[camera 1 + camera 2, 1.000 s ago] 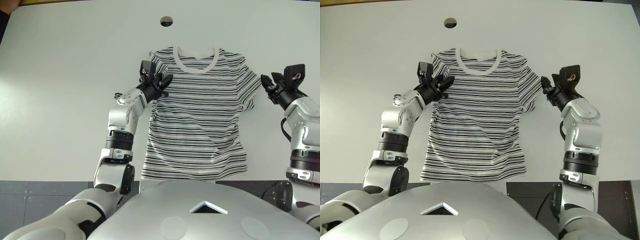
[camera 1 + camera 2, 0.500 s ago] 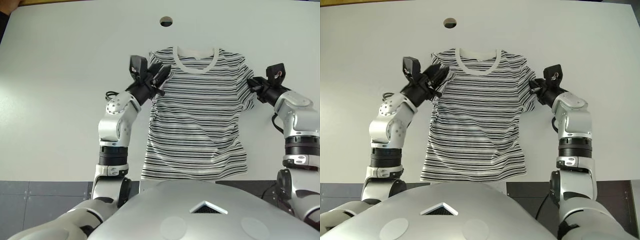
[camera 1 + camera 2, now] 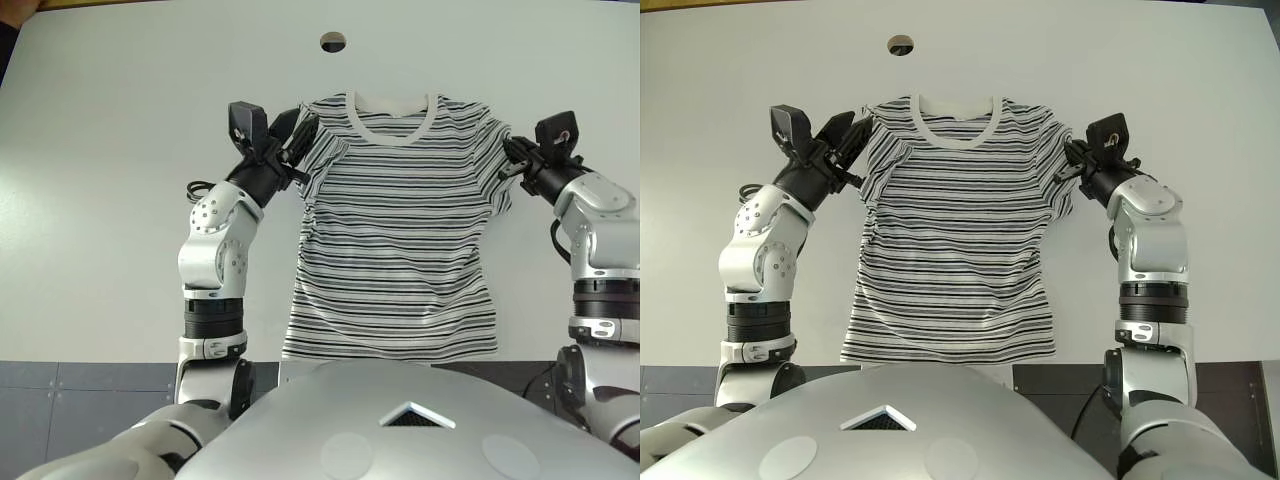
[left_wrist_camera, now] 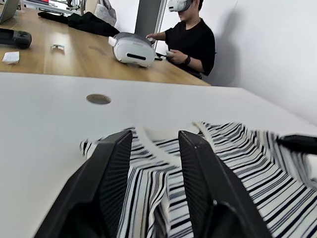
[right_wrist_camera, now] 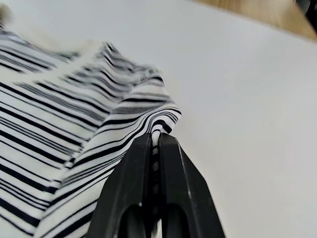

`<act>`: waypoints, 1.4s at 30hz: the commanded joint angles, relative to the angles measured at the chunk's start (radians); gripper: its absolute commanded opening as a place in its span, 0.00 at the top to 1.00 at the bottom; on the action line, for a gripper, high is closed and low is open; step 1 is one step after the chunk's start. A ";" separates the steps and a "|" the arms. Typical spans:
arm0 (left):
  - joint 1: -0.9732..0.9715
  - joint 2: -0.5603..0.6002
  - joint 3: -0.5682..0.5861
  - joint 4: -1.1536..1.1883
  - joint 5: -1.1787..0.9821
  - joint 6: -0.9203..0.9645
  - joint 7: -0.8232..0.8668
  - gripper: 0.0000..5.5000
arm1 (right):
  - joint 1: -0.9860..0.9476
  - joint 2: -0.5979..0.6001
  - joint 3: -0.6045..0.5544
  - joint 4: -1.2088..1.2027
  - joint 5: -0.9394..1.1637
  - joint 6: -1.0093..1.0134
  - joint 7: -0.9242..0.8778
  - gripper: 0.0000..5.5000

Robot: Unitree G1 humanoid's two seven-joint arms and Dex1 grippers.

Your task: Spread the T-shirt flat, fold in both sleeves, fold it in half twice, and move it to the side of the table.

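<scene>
Striped T-shirt [image 3: 395, 230] (white-collared), right gripper [image 5: 154, 139] pinching sleeve [image 5: 143, 104]

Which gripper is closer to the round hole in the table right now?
Left. The left gripper is at the sleeve just short of the hole; the right gripper pinches the opposite sleeve, across the shirt.
</scene>
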 commanded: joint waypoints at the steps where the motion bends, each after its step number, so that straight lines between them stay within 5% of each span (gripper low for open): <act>1: 0.021 0.036 -0.055 0.092 0.115 -0.066 0.036 0.68 | 0.022 0.004 0.058 -0.075 -0.027 0.007 0.008 0.97; 20: 0.032 -0.003 -0.074 0.162 0.153 -0.168 0.078 0.68 | -0.031 0.163 0.269 -0.023 -0.091 0.003 0.002 0.97; 29: 0.059 0.037 -0.080 0.101 0.185 -0.376 0.033 0.68 | 0.009 0.158 0.246 -0.048 -0.060 -0.031 0.034 0.67; 35: 0.154 0.214 -0.093 0.023 0.257 -0.581 -0.108 0.68 | 0.167 0.083 0.178 -0.323 0.019 -0.303 0.147 0.60; 42: 0.354 0.565 -0.032 0.019 0.344 -0.982 -0.300 0.47 | 0.384 -0.187 0.037 -0.456 -0.055 -0.686 0.317 0.52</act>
